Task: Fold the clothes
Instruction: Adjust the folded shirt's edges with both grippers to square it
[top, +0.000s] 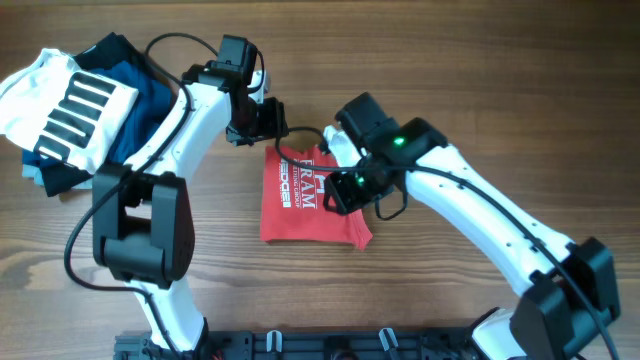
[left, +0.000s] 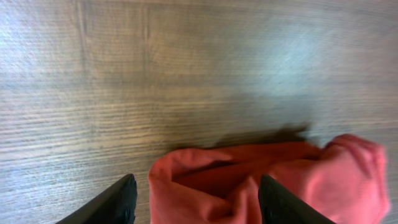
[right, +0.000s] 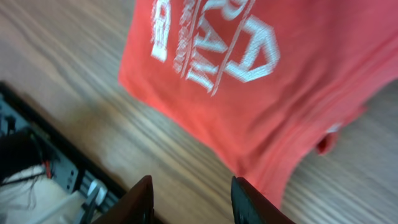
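1. The red T-shirt lay folded into a compact rectangle near the middle of the wooden table. Its white lettering faced up and ran sideways in the overhead view.

2. The left gripper was positioned at the far edge of the T-shirt. In the left wrist view its fingers stood well apart and were released. A bunched fold of red fabric lay between them, close against one finger and clear of the other. The fabric was not clamped.

3. The right gripper was positioned over the right side of the T-shirt, beside the lettering. In the right wrist view its fingers were parted and released, with bare wood showing in the gap. The hem of the T-shirt ran just beside one finger.

4. A white garment with black stripes rested on dark blue garments at the far left corner, well apart from the T-shirt.
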